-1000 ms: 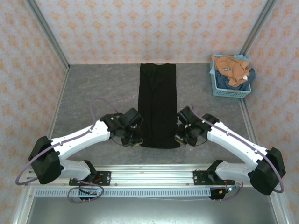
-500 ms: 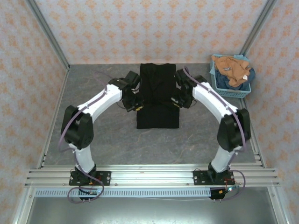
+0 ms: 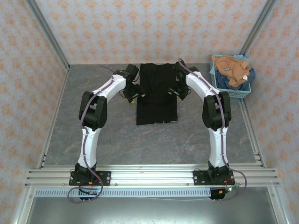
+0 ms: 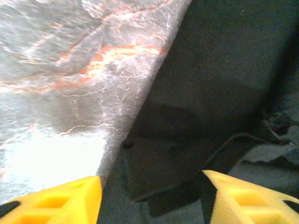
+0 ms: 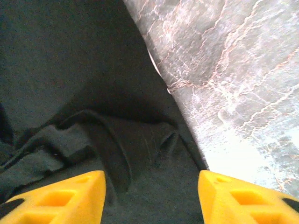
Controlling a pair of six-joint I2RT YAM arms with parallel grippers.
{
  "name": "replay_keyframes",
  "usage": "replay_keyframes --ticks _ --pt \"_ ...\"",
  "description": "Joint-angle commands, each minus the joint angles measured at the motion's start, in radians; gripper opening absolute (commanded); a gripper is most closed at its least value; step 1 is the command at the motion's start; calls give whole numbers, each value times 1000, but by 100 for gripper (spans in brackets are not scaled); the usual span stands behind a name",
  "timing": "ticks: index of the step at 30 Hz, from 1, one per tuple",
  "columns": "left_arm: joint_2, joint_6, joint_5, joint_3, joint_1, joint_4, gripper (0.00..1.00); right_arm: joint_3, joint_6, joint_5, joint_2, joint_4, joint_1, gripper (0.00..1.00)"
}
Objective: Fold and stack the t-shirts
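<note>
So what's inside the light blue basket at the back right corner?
An orange-tan t-shirt lies crumpled on top of the heap in the basket. A dark blue t-shirt shows beneath it along the near side. Anything lower down is covered by those two.

You've got a grey marbled table (image 3: 154, 140). A black t-shirt (image 3: 157, 105) lies flat on it, folded into a strip at the far middle. A light blue basket (image 3: 231, 92) stands in the far right corner.
</note>
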Motion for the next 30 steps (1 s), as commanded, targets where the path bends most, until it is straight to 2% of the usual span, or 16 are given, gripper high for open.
replay_keyframes --ticks 1,5,9,12,19,21,23,25,27,30 --pt "-249 -8 -70 -187 -6 29 61 -108 -18 54 -169 -11 1 58" --pt "-475 -206 38 -597 -14 234 60 -463 65 -31 -390 148 19 58" --pt "-531 -423 131 -820 -67 481 60 -720 175 -124 -522 321 59 60" --pt "-482 -496 152 -837 -95 554 64 -810 247 -163 -530 415 70 61" --pt "-367 -579 165 -825 -126 648 64 -889 325 -188 -462 494 73 58" --pt "-329 -579 170 -801 -134 651 62 -906 351 -199 -442 535 70 55" --pt "-310 -575 165 -779 -139 650 55 -905 367 -204 -412 560 71 49" --pt "-260 -595 170 -768 -139 685 39 -895 380 -200 -379 580 70 39" --pt "-244 -591 158 -732 -135 679 20 -867 385 -192 -357 579 68 18" --pt "-264 -565 115 -644 -114 616 1 -786 363 -158 -376 514 59 2"
